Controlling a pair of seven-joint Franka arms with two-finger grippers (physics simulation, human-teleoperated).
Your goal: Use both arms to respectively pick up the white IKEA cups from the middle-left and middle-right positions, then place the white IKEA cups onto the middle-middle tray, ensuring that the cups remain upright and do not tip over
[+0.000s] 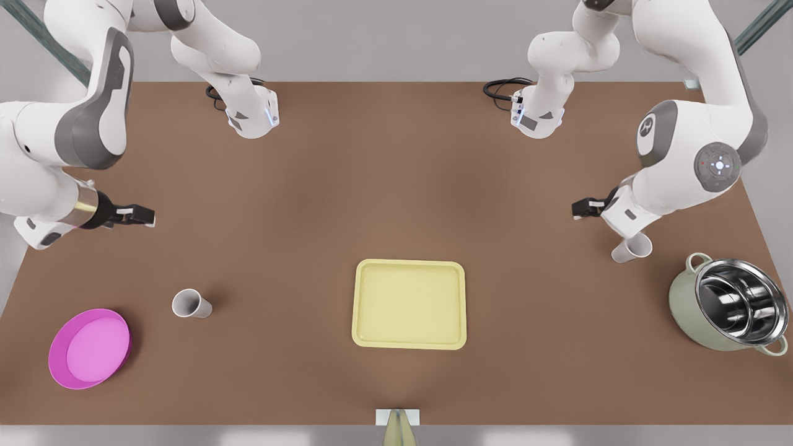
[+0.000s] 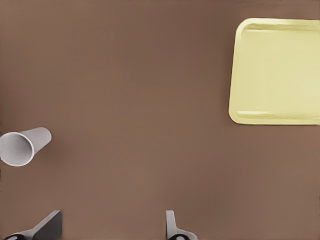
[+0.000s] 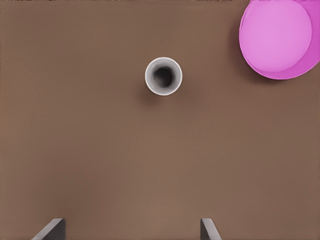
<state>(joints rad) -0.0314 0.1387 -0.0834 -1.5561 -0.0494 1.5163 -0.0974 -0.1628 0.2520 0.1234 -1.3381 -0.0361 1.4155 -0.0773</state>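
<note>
Cups [image 1: 191,304] [image 1: 632,248] both stand on the surface, either side of the empty tray [image 1: 409,304]; nothing picked yet. Right gripper [image 3: 132,231] and left gripper [image 2: 112,227] hover above, jaws apart.

In the front view, the arm [image 1: 681,167] at the front view's right covers part of one white cup [image 1: 638,248]. The left wrist view's edge cuts off the tray [image 2: 275,70] and the left gripper [image 2: 112,222]. The right wrist view's edge crops the pink bowl [image 3: 280,37] and the right gripper [image 3: 132,227], leaving only the tips of the jaws.
</note>
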